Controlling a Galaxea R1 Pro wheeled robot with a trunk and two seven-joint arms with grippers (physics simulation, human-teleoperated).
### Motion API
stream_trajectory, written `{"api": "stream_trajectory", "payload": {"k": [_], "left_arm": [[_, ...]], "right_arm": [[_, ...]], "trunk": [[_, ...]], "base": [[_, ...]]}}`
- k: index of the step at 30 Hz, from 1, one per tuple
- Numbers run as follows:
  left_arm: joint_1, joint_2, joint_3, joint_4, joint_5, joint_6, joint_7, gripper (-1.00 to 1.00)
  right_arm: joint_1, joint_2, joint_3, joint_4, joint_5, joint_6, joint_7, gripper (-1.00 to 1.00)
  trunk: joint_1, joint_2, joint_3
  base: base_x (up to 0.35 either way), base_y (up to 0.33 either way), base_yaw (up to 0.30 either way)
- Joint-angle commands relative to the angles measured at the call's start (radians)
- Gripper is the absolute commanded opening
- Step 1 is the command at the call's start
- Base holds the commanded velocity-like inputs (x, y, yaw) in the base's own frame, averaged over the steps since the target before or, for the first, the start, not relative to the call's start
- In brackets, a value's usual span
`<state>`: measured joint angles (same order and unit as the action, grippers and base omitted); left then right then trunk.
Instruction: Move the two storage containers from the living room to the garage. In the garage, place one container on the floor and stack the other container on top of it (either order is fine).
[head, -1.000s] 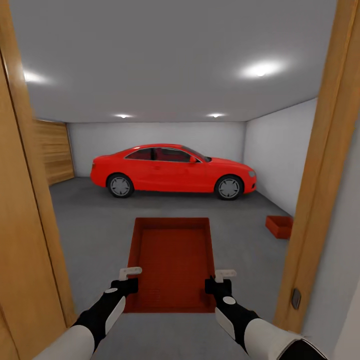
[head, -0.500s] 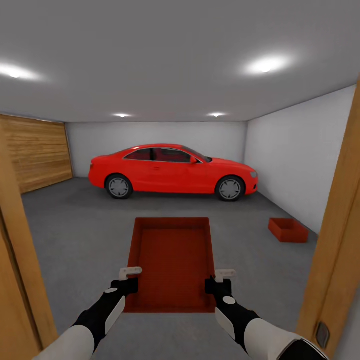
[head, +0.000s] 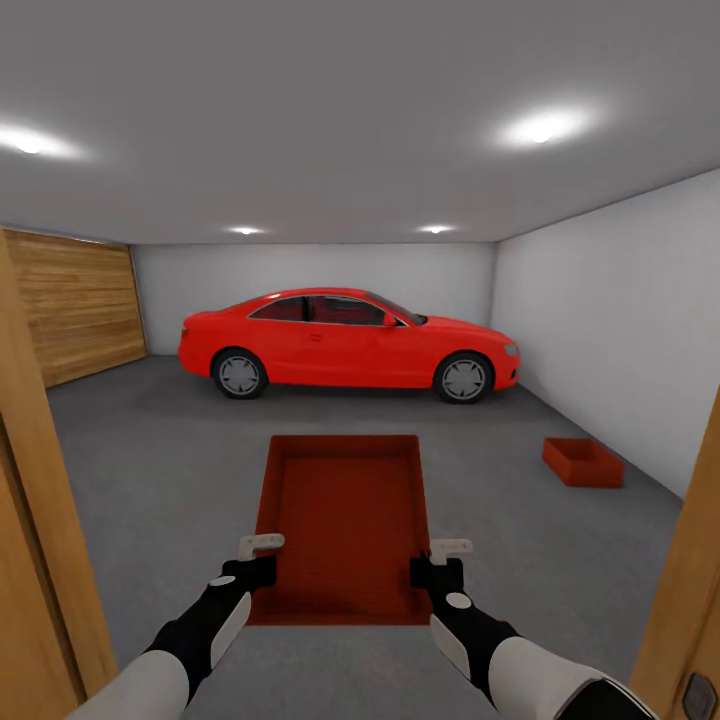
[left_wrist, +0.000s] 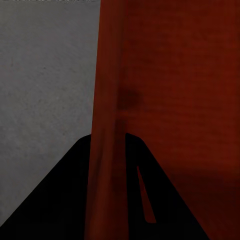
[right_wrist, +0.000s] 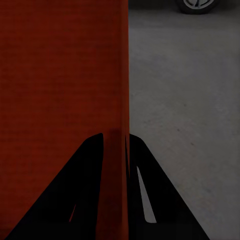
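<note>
Carried container (head: 345, 525) held out front at garage doorway, left hand (head: 258, 560) & right hand (head: 440, 563) each pinching a thin side wall. 2nd container (head: 583, 462) on floor (head: 160, 450) by right wall. Prob. light, rigid; walls thin, so grip near the corners.

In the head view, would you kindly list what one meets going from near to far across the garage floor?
Left gripper and right gripper clamped on the carried container → second container on the grey floor by the right wall → red car → white back wall.
</note>
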<state>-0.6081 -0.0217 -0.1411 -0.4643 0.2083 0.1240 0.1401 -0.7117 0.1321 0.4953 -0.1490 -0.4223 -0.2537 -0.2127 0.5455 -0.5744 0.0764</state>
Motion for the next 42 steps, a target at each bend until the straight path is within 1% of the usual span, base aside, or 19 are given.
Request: {"api": "stream_trajectory", "payload": {"k": [1,8,12,42], "left_arm": [[-0.001,0.009,0.017,-0.007,0.003,0.005,0.013,-1.00],[-0.001,0.009,0.017,-0.007,0.003,0.005,0.013,-1.00],[-0.001,0.009,0.017,-0.006,0.003,0.005,0.013,-1.00],[-0.001,0.009,0.017,-0.005,0.003,0.005,0.013,-1.00]], "right_arm": [[0.000,-0.007,-0.017,0.063,-0.013,-0.001,0.001,-1.00],[0.000,-0.007,-0.017,0.063,-0.013,-0.001,0.001,-1.00],[0.000,-0.007,-0.017,0.063,-0.013,-0.001,0.001,-1.00],[0.000,-0.006,-0.017,0.063,-0.013,-0.001,0.001,-1.00]], "trunk": [[0.000,-0.001,0.000],[0.000,-0.001,0.000],[0.000,-0.001,0.000],[0.000,-0.001,0.000]], "base": [[0.009,0.011,0.000],[0.004,0.003,0.000],[0.143,0.000,0.000],[0.314,0.000,0.000]]}}
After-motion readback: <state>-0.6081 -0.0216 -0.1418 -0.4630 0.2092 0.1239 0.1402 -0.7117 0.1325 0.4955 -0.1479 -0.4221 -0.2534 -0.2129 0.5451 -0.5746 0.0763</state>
